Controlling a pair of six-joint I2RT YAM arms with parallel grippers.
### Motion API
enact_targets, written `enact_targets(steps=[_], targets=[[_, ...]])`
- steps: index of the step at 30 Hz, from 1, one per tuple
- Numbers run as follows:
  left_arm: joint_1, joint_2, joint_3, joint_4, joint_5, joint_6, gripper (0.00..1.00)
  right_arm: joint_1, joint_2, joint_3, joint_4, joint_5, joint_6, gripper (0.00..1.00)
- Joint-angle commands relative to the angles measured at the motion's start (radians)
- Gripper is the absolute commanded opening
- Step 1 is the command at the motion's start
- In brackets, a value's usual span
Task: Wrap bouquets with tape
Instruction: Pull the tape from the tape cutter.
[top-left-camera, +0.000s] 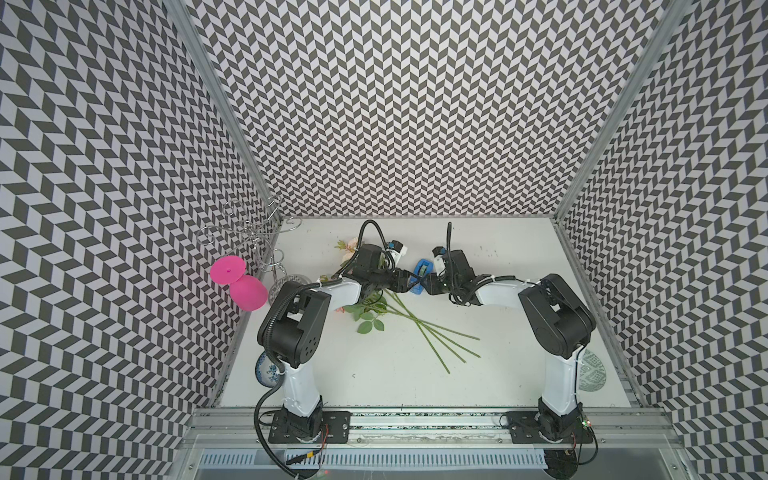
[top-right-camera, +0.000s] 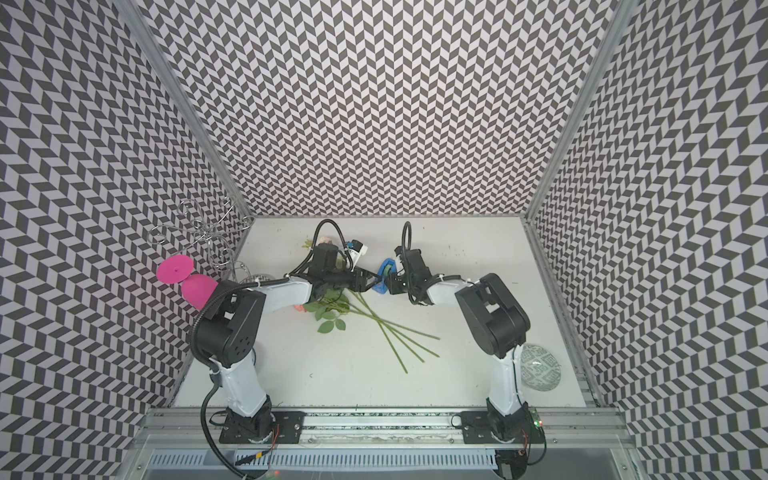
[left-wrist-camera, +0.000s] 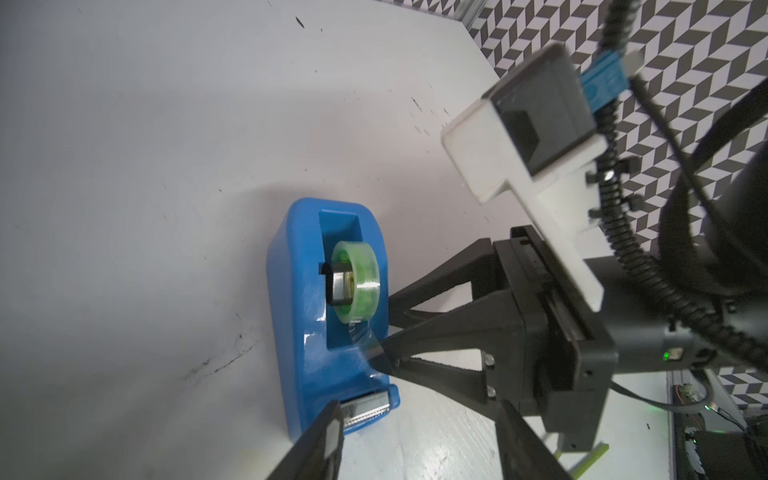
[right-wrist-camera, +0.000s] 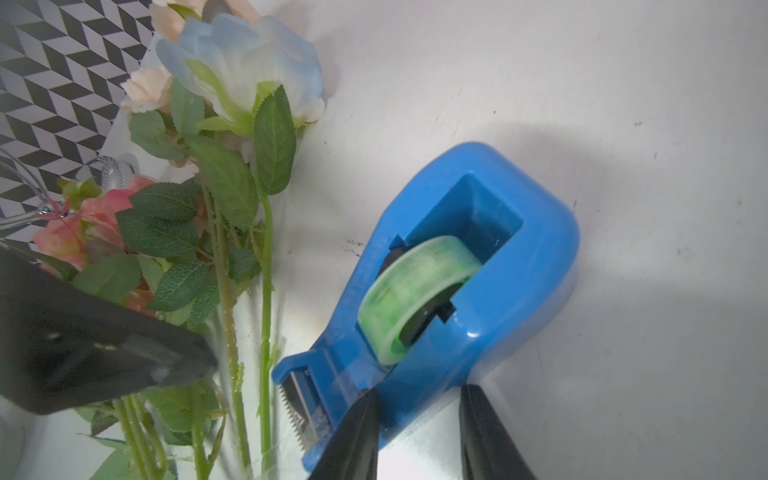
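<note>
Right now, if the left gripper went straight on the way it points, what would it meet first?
Probably the blue plastic tape dispenser: its serrated metal cutter sits just ahead of the open left gripper, though depth is unclear. The right gripper grips it beyond.

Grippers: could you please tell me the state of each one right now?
Left gripper: open, holding nothing.
Right gripper: closed on the dispenser.

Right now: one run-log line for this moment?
left hand open by cutter | right hand clamps tape dispenser wall | stems fanned on table
</note>
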Motion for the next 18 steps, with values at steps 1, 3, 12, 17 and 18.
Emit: enact_targets(steps=[1,3,12,17,18], targets=[[-0.001,0.009,0.000,0.037,0.032,0.012,0.56,-0.003,0.045,-0.011,-0.039,0.031,-0.027,0.34],[0.003,0.016,-0.009,0.041,0.026,0.006,0.56,-0.004,0.048,-0.009,-0.039,0.026,-0.027,0.34],[0.000,-0.009,-0.109,0.155,0.058,-0.053,0.48,-0.005,0.052,-0.014,-0.036,0.026,-0.030,0.34],[-0.005,0.005,-0.108,0.170,0.060,-0.048,0.47,-0.004,0.049,-0.011,-0.037,0.025,-0.033,0.34],[-0.004,0.011,-0.100,0.167,0.065,-0.046,0.47,-0.005,0.047,-0.011,-0.042,0.027,-0.035,0.34]])
